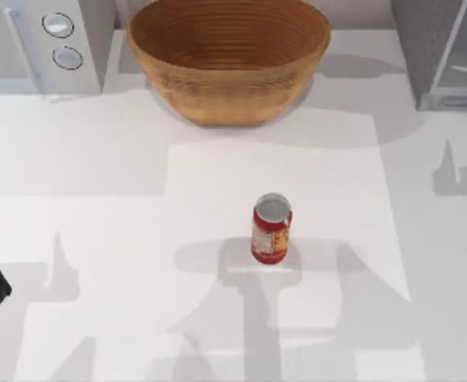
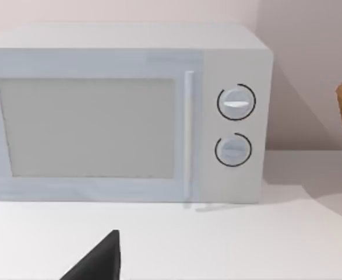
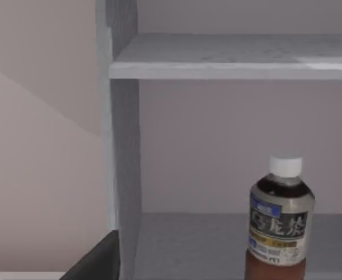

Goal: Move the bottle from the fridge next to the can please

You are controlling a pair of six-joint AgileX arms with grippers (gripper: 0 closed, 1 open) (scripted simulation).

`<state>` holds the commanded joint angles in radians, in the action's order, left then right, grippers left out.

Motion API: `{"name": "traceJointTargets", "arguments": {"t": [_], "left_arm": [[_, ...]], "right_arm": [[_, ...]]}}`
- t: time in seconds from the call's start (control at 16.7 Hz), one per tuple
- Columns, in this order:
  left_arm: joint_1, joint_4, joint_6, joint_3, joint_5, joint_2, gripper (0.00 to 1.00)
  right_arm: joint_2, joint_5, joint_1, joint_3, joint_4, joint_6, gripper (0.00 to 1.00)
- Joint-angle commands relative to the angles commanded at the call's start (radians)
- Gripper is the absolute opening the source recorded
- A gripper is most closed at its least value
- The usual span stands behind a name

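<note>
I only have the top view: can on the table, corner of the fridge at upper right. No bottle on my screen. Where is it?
Observer: The bottle stands upright on the fridge's lower floor, under a shelf, white cap on. That is from the right wrist view, with the right gripper just outside the fridge's side wall.
Operator: And my left arm, anywhere useful?
Observer: No. Its wrist view faces the microwave, whose door is shut, well away from the can.
</note>
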<state>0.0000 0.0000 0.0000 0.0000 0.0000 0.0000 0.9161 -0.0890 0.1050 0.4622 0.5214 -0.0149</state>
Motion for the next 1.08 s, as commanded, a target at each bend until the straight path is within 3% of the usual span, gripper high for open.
{"name": "traceJointTargets", "arguments": {"t": [0.54, 0.78, 1.08], "left_arm": [[0.000, 0.000, 0.000, 0.000, 0.000, 0.000, 1.00], [0.000, 0.000, 0.000, 0.000, 0.000, 0.000, 1.00], [0.000, 0.000, 0.000, 0.000, 0.000, 0.000, 1.00]], "right_arm": [[0.943, -0.079, 0.092, 0.399, 0.451, -0.004, 1.00], [1.141, -0.098, 0.115, 0.501, 0.566, -0.002, 1.00], [1.177, -0.101, 0.119, 0.522, 0.589, -0.001, 1.00]]}}
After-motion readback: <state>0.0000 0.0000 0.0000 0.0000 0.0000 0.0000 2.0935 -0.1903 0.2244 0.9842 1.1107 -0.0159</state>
